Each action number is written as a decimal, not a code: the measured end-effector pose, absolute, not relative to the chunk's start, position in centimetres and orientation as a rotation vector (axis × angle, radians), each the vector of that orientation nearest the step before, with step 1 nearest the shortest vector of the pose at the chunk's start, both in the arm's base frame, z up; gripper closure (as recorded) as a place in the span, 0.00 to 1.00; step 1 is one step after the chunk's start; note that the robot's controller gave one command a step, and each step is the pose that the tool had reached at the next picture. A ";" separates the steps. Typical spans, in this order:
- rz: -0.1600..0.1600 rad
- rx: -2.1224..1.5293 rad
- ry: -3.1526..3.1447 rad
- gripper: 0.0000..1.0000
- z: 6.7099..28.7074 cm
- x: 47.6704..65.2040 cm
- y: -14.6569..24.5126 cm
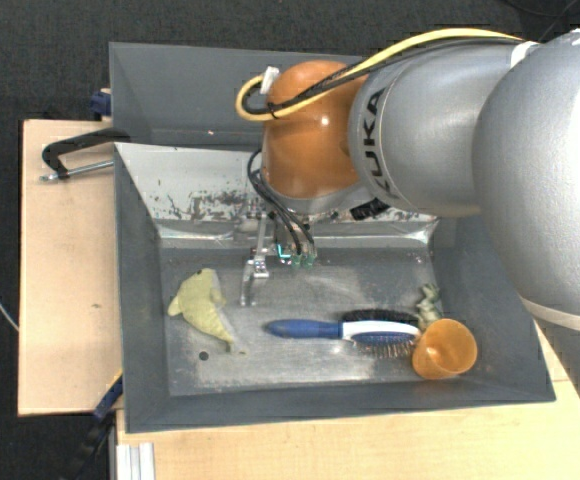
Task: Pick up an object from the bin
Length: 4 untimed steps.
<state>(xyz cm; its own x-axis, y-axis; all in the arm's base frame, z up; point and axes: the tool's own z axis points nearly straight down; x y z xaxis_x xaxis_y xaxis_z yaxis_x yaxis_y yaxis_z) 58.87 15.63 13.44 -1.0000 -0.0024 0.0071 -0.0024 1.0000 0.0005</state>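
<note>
Down in the bin (138, 298), tool (256, 270), openness impossible to tell, near yellow crumpled lump (202, 306).

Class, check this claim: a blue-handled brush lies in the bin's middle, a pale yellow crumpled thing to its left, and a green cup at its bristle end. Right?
Wrong in one respect: the camera view shows the cup at the bristle end is orange, not green. The blue-handled brush does lie in the middle, with the pale yellow crumpled thing to its left.
</note>
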 end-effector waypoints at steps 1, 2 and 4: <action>-0.003 0.415 -3.113 0.00 7.3 49.5 16.7; -0.004 0.644 -3.085 0.00 7.3 54.4 13.1; -0.003 0.795 -3.052 1.00 7.4 55.9 6.3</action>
